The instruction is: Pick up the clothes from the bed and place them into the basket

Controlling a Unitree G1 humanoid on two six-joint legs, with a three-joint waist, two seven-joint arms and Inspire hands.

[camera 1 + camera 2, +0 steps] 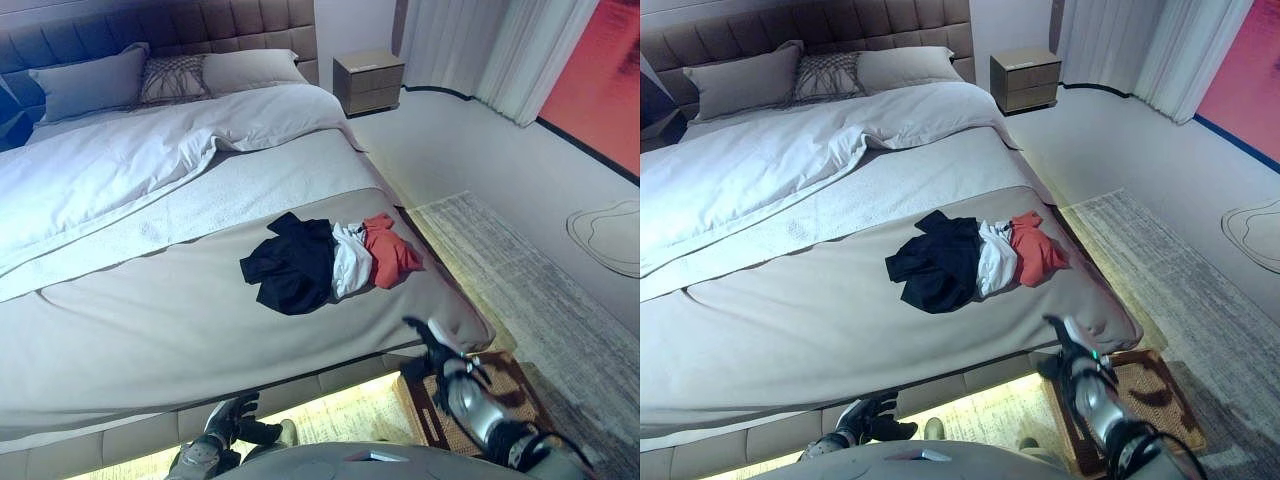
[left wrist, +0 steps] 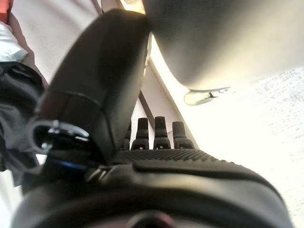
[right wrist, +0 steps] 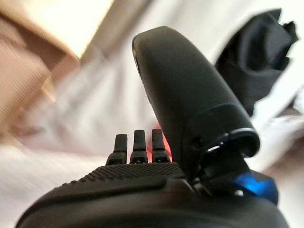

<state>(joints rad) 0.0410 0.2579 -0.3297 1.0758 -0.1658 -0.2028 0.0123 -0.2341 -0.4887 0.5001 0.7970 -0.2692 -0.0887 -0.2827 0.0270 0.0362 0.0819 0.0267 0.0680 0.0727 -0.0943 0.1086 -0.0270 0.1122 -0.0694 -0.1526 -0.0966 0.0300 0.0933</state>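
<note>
The clothes lie in 1 heap near the foot corner of the bed (image 1: 150, 330): a black garment (image 1: 295, 262), a white garment (image 1: 349, 262) beside it and a red garment (image 1: 388, 252) at the end nearest the bed's edge, all touching and partly overlapping. They look light, soft and limp, so they should bunch and drape rather than keep shape; loose ends may trail or snag on a neighbour. The crumpled ridge in the middle of a piece seems the best place to pinch, and the red one is closest to the right hand (image 1: 432, 343).

That hand hovers off the bed corner with fingers straight, holding nothing, above the woven basket (image 1: 515, 385) on the floor rug (image 1: 520, 260). The left hand (image 1: 232, 415) sits low by the bed base, relaxed and empty.

The eye views show the whole layout, basket included. The right wrist view adds the straight fingers (image 3: 135, 142) aimed toward the red garment; the left wrist view shows its extended fingers (image 2: 160, 128) and the bed's lit underside.
</note>
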